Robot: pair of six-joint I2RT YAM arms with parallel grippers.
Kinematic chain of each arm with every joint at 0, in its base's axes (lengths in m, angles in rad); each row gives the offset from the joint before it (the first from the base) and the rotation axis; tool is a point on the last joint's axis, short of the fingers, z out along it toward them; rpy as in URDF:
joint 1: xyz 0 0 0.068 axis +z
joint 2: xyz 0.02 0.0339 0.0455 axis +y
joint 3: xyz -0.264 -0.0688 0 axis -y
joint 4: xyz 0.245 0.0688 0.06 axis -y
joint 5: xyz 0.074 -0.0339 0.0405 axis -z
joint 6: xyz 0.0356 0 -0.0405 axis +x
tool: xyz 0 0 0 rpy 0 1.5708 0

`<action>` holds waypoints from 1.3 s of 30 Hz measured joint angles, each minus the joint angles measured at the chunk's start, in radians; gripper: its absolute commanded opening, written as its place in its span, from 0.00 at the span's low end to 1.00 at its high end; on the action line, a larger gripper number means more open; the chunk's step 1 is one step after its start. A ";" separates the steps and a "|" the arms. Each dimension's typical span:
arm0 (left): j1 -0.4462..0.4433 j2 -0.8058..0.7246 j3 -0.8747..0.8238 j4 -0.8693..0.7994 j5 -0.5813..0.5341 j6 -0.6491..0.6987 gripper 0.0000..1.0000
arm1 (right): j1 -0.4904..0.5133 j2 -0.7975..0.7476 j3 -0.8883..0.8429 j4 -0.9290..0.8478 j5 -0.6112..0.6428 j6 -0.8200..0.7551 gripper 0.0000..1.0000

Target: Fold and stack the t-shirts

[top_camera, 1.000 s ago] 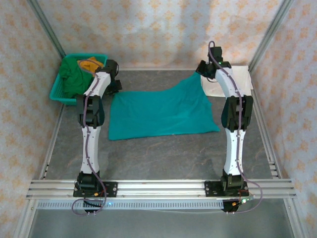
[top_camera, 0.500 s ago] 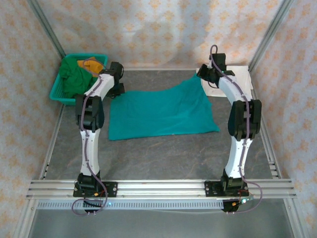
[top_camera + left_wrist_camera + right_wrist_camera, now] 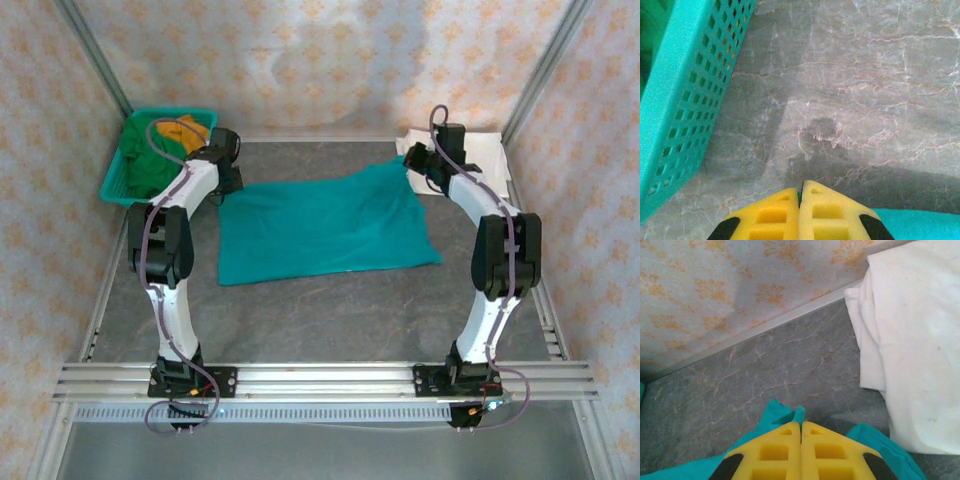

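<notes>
A teal t-shirt [image 3: 320,225] lies spread flat on the grey table [image 3: 330,310]. My left gripper [image 3: 228,185] is at its far left corner, and in the left wrist view the yellow fingers [image 3: 770,215] are shut with a sliver of teal cloth between them. My right gripper [image 3: 412,160] is shut on the far right corner, held slightly off the table. In the right wrist view teal cloth [image 3: 775,412] sticks out past the shut gripper [image 3: 801,424]. A folded white t-shirt [image 3: 480,160] lies at the back right, just beside the right gripper, also seen as white t-shirt [image 3: 910,340].
A teal plastic basket [image 3: 115,190] stands at the back left, its wall [image 3: 685,100] close to my left gripper. It holds a dark green t-shirt [image 3: 145,165] and an orange one [image 3: 190,128]. Patterned walls and metal rails enclose the table.
Both arms' elbows have swung outward. The right gripper has carried the shirt's far right corner a little toward the front. The left gripper has stayed at the far left corner.
</notes>
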 measured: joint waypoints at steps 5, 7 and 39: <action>-0.001 -0.020 -0.066 0.026 -0.015 0.001 0.00 | -0.003 -0.010 -0.029 0.014 0.000 0.000 0.00; 0.000 -0.021 -0.068 0.027 -0.021 0.000 0.00 | -0.003 -0.012 -0.029 0.019 -0.003 0.000 0.00; -0.040 -0.274 -0.381 0.124 -0.127 -0.005 0.00 | -0.003 -0.392 -0.398 0.126 -0.016 0.060 0.00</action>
